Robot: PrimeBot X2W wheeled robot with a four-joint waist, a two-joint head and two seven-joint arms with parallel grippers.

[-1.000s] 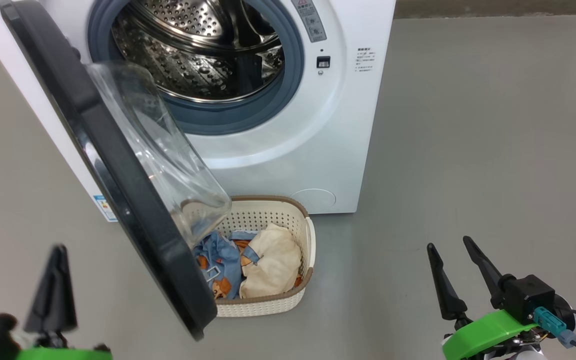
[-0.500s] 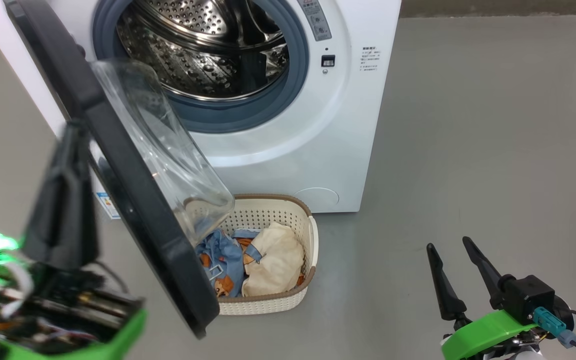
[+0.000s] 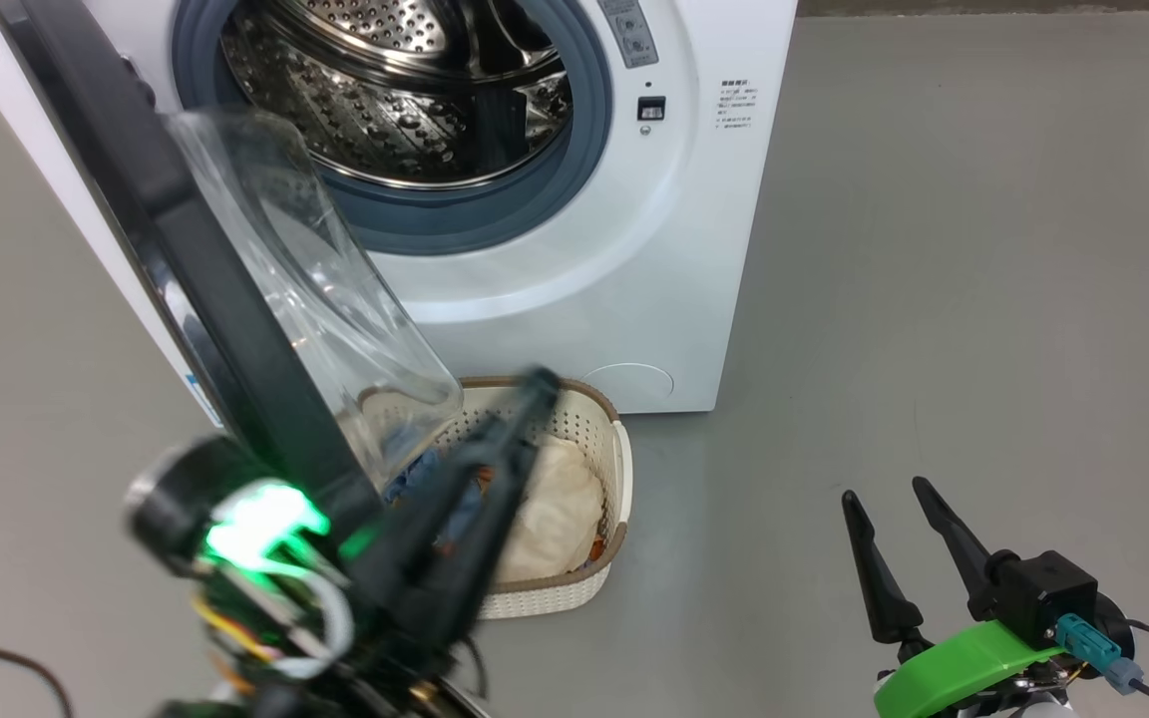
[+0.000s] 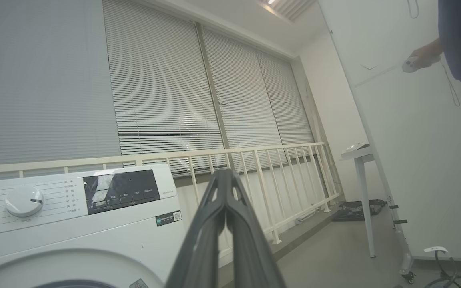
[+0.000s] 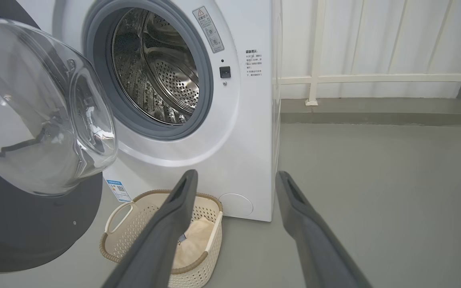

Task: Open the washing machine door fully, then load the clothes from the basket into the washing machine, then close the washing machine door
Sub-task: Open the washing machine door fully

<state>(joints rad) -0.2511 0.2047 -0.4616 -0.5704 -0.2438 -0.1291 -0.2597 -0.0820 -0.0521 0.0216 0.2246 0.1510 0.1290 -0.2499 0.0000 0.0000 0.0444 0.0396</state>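
Observation:
The white washing machine (image 3: 574, 299) stands at the top with its steel drum (image 3: 395, 100) exposed. The washing machine door (image 3: 186, 269) hangs swung out to the left, its glass bowl (image 3: 305, 279) facing the basket (image 3: 599, 424). A cream cloth (image 3: 560, 509) and a bit of blue garment (image 3: 415, 471) lie in the basket. My left gripper (image 3: 538, 384) is blurred and shut, its fingers slanting up-right in front of the basket, and its wrist covers the door's lower edge. My right gripper (image 3: 884, 491) stands open and empty at the lower right, apart from the basket.
Bare grey floor (image 3: 934, 299) spreads right of the machine. In the left wrist view the shut fingers (image 4: 224, 176) point to the right of the machine's control panel (image 4: 118, 190) toward a white railing (image 4: 254, 160); a person's hand (image 4: 418, 58) holds a controller at the upper right.
My left arm has swung up and to the right, from left of the door to in front of its lower edge and the basket. The right gripper has stayed put. The camera shifted slightly.

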